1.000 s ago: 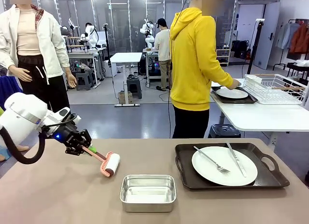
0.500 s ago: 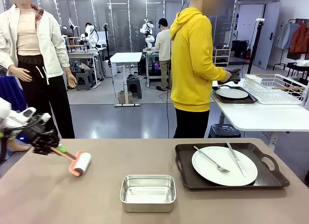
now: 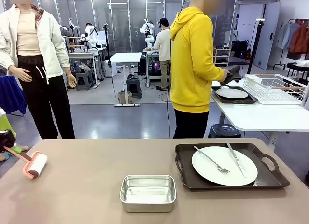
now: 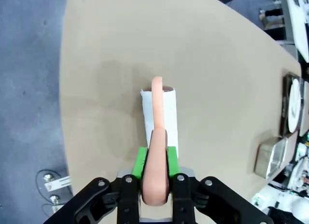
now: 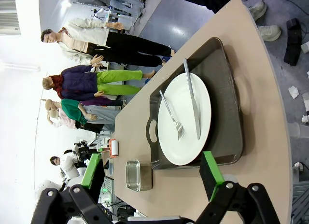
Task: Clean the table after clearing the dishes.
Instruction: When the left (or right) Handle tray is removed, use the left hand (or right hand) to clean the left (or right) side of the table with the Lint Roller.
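Lint roller point(image 3: 36, 165) slid to table point(image 3: 87, 195) left edge, clamped in left gripper point(image 4: 155, 164); right gripper point(image 5: 150, 172) wide.

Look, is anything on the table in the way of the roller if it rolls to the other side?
Yes. The left gripper holds the roller at the table's left edge. Farther right, a steel pan sits near the middle, and beyond it a dark tray with a plate, fork and knife.
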Available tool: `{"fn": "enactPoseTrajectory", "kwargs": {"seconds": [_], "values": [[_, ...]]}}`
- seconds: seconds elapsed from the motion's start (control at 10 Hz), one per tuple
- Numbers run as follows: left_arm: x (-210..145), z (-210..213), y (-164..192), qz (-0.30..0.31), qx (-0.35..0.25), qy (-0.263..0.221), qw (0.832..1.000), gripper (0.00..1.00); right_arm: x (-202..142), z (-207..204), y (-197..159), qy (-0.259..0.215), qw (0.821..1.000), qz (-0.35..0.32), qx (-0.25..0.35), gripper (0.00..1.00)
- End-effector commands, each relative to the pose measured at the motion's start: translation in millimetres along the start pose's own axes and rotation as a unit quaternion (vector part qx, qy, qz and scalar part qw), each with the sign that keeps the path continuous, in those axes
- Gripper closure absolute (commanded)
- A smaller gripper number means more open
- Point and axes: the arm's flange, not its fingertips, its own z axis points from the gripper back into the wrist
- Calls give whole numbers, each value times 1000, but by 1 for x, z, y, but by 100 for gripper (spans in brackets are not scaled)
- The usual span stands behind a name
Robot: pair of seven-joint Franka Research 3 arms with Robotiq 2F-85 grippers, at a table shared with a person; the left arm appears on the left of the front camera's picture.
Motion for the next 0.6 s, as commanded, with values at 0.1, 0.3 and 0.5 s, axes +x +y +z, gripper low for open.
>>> {"fn": "enactPoseTrajectory", "kwargs": {"seconds": [0.1,0.3,0.5], "values": [[-26,35,-43,-76,20,-37,996,79,-1,2,2,5,1000,9,2,0],[-48,74,-77,-113,40,-62,991,79,-1,2,2,5,1000,9,2,0],[-63,85,-86,-106,31,-94,989,79,-1,2,2,5,1000,9,2,0]]}}
